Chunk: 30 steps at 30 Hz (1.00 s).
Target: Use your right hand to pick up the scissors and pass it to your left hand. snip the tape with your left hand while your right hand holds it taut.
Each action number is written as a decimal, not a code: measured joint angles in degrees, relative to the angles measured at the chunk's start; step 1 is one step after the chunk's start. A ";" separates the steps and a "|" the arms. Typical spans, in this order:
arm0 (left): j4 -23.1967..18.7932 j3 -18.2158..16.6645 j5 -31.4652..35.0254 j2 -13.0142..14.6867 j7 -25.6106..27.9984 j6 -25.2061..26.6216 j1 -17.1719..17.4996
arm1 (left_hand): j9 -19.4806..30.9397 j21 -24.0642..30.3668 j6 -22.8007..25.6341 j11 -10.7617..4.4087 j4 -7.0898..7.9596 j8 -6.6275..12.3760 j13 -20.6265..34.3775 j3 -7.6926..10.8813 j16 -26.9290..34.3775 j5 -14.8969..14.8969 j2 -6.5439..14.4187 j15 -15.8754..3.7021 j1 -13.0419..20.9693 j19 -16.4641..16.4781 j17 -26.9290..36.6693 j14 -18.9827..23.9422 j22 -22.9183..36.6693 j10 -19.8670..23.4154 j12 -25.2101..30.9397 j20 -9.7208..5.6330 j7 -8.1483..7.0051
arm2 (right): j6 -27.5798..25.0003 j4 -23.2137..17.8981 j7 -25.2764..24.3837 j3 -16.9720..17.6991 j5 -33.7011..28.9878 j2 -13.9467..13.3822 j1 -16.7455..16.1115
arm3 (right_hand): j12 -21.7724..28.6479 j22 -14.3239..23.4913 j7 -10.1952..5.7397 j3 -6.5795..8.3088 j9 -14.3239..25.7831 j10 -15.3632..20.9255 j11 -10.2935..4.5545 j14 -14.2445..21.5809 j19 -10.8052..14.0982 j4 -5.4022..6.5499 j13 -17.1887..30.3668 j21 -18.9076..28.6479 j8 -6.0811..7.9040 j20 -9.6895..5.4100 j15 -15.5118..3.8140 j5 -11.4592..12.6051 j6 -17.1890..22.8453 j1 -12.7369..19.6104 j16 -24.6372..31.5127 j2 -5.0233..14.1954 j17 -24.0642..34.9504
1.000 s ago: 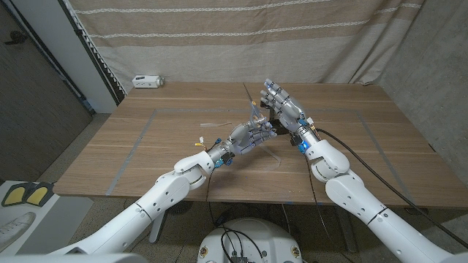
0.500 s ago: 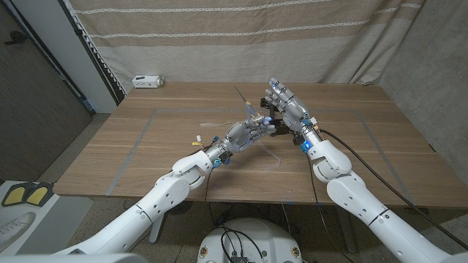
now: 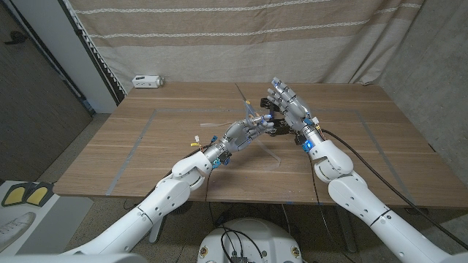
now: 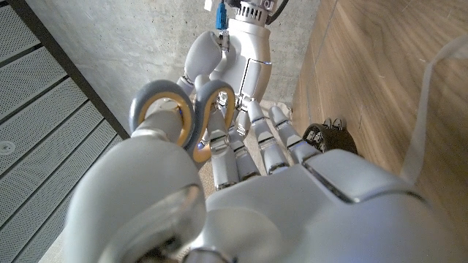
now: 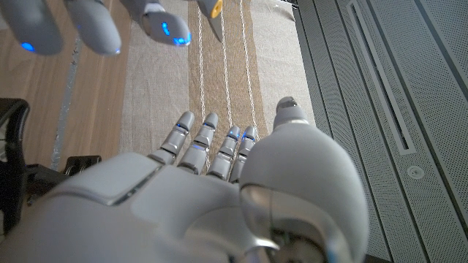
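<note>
My left hand (image 3: pixel 245 132) is raised over the middle of the table and grips the scissors (image 3: pixel 249 112), blades pointing up and away. In the left wrist view its fingers hold the grey handle loops with yellow lining (image 4: pixel 183 113). My right hand (image 3: pixel 287 102) is just right of it, lifted, with fingers spread and nothing in them; the right wrist view shows those fingers (image 5: pixel 208 142) stretched out. A black tape dispenser (image 3: pixel 269 124) is up off the wood between the two hands, also the dark dispenser (image 4: pixel 327 136). A clear tape strip (image 4: pixel 423 124) runs along the table.
A small white device (image 3: pixel 146 80) sits at the table's (image 3: pixel 146 146) far left corner. Faint taped lines mark the wood. A striped curtain hangs behind the far edge. A transparent strip (image 3: pixel 273 155) lies in front of the dispenser.
My right hand has drawn a little to the right, away from the left hand. The left hand still holds the scissors and has barely moved.
</note>
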 measured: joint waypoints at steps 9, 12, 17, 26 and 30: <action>0.10 -0.37 0.02 -0.59 0.44 -0.97 0.67 | -1.46 0.13 0.45 0.63 -1.35 0.00 -1.73 2.26 -1.14 0.00 -0.24 -0.09 -1.30 0.30 -1.57 1.58 -1.12 1.58 -0.94 -0.31 0.43 | -0.52 -0.18 -0.28 0.03 -0.03 -0.14 -0.01 | 0.44 0.00 -0.22 -0.20 0.00 0.32 -0.31 0.00 -0.01 -0.20 0.00 -0.44 0.23 -0.01 0.00 0.16 0.22 0.00 0.00 0.00 0.00; 0.10 -0.55 -0.12 -0.68 0.72 -1.87 0.87 | -1.72 0.46 0.45 0.92 -1.35 0.31 -1.79 2.27 -1.44 0.00 -0.24 0.02 -1.29 0.30 -1.83 1.99 -1.42 1.91 -0.94 -0.31 0.42 | -0.73 -0.47 -0.38 0.07 -0.11 -0.30 -0.02 | 0.44 0.00 -0.22 -0.20 0.00 0.32 -0.31 0.00 -0.01 -0.20 0.00 -0.44 0.23 -0.01 0.00 0.22 0.22 0.00 0.00 0.00 -0.27; -0.21 -0.91 -0.30 -0.45 0.78 -2.12 1.21 | -2.13 0.46 0.70 0.91 -1.63 0.35 -2.03 2.74 -1.80 0.00 -0.47 -0.20 -1.52 0.30 -2.16 2.38 -1.68 1.94 -1.24 -0.31 0.66 | -0.96 -0.64 -0.60 0.09 -0.33 -0.43 -0.01 | 0.44 0.00 -0.43 -0.20 0.00 0.63 -0.62 0.00 -0.01 -0.20 0.01 -0.44 0.23 -0.01 0.00 0.22 0.44 0.00 0.00 0.00 -0.27; -1.62 -1.94 -0.82 0.59 1.86 -2.32 2.50 | -2.78 0.88 1.17 1.39 -2.31 0.75 -2.06 3.87 -1.80 -0.39 -0.78 -0.37 -1.82 0.50 -2.36 3.67 -1.95 2.61 -1.32 -0.11 1.11 | -1.38 -1.08 -0.99 0.14 -0.64 -0.71 0.06 | 0.86 0.00 -0.52 -0.20 0.01 0.63 -0.62 0.01 0.21 -0.20 -0.20 -0.88 0.22 -0.24 0.00 0.22 0.53 0.00 0.23 0.00 -0.26; -2.25 -2.29 -1.06 0.85 2.40 -2.57 3.11 | -3.28 1.09 1.18 1.71 -2.85 0.75 -2.06 4.42 -1.60 -0.44 -0.78 -0.36 -1.82 0.50 -2.20 4.72 -2.21 2.94 -1.32 -0.11 1.12 | -1.53 -1.19 -1.14 0.15 -0.70 -0.77 0.06 | 0.86 0.00 -0.52 -0.20 0.01 0.63 -0.61 0.01 0.42 -0.20 -0.27 -0.87 0.63 -0.03 0.00 0.22 0.53 0.01 0.23 0.00 -0.53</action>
